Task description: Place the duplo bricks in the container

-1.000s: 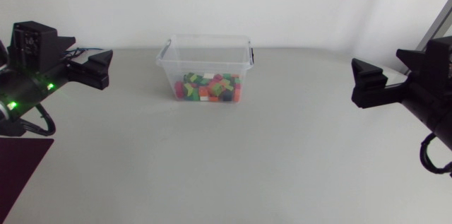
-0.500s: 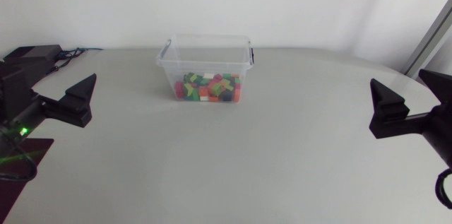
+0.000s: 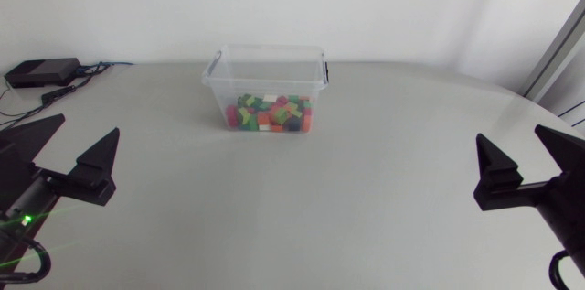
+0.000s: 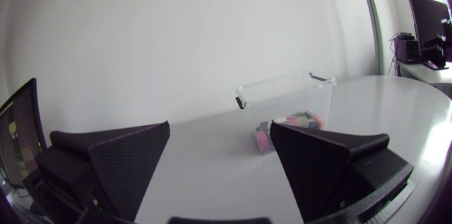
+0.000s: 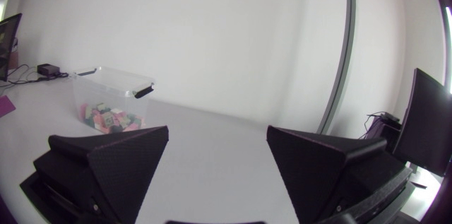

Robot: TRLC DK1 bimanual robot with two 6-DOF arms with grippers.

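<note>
Our head camera looks down from high above the table, far back, with the container toward 12 o'clock. Our wrist cameras sit low at 8 and 4 o'clock, looking across it; all three share the container.

Duplo bricks inside clear container
</note>
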